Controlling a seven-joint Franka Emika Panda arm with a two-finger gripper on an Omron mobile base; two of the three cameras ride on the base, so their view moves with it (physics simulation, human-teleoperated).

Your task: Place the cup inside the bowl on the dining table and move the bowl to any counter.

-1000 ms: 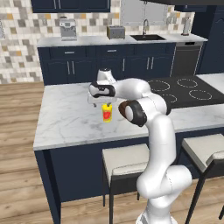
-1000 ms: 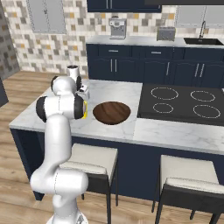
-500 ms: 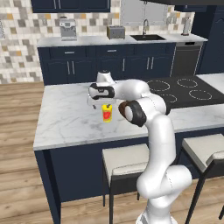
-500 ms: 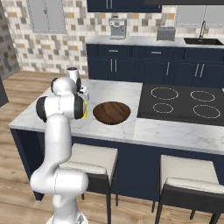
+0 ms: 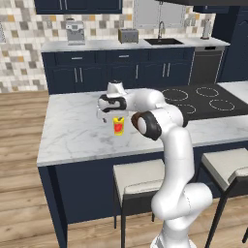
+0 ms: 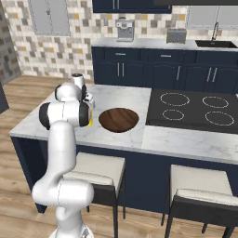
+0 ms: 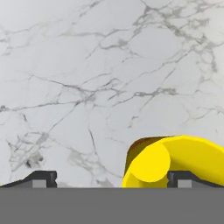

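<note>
Cup point(image 5: 118, 126) was seen standing upright on the marble top of the dining table point(image 5: 72, 131), at about 9 o'clock of the bowl point(image 6: 118, 119) and near it, not yet inside it. The claw point(image 5: 111, 112) was hung just above the cup with its jaws spread as wide as they went, and nothing was held. In the hand view the cup point(image 7: 175, 164) was found low at about 5 o'clock, off the midline, with one fingertip point(image 7: 186, 178) drawn across its rim and the other fingertip point(image 7: 41, 178) far off over bare marble. From that offset a risk was judged: if the claw were lowered as it stood, one finger could be brought down onto the rim or wall, and the light cup could be tipped or pushed aside rather than straddled. A shift toward the cup was judged to be needed first. The bowl lay empty, and the way between it and the cup was unobstructed. A black cooktop point(image 6: 190, 109) was set into the table at 3 o'clock of the bowl. The counter point(image 5: 97, 44) behind carried a coffee machine point(image 5: 74, 31) and a toaster point(image 5: 128, 35), which would have to be avoided when the bowl was set down.
</note>
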